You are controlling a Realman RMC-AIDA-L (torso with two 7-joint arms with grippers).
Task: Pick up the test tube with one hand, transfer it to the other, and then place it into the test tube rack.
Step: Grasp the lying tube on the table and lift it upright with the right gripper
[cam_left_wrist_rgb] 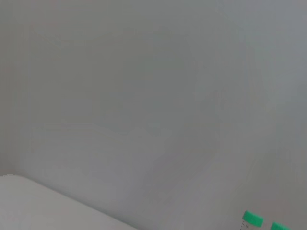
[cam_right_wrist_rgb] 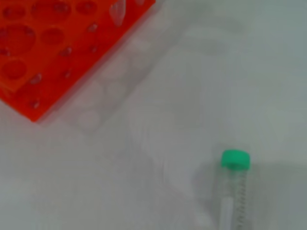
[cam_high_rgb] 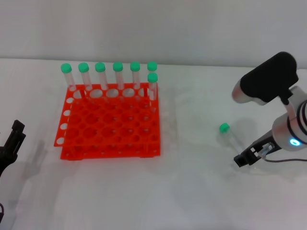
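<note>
The test tube lies right of the rack, light and slippery; right gripper nearby, jaws seemingly released; grasp mid-body.

Bare table separates the test tube rack from the lying test tube; six upright tubes line the rack's far edge.

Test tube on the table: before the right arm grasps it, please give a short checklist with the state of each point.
1. Test tube lies free on the table, apart from the test tube rack: ok.
2. Green cap is on: ok.
3. Right end effector is near the tube's tip: ok.
4. Right fingers open: cannot tell.
5. Rack has free holes: ok.
6. Left end effector ready for handover: cannot tell.
</note>
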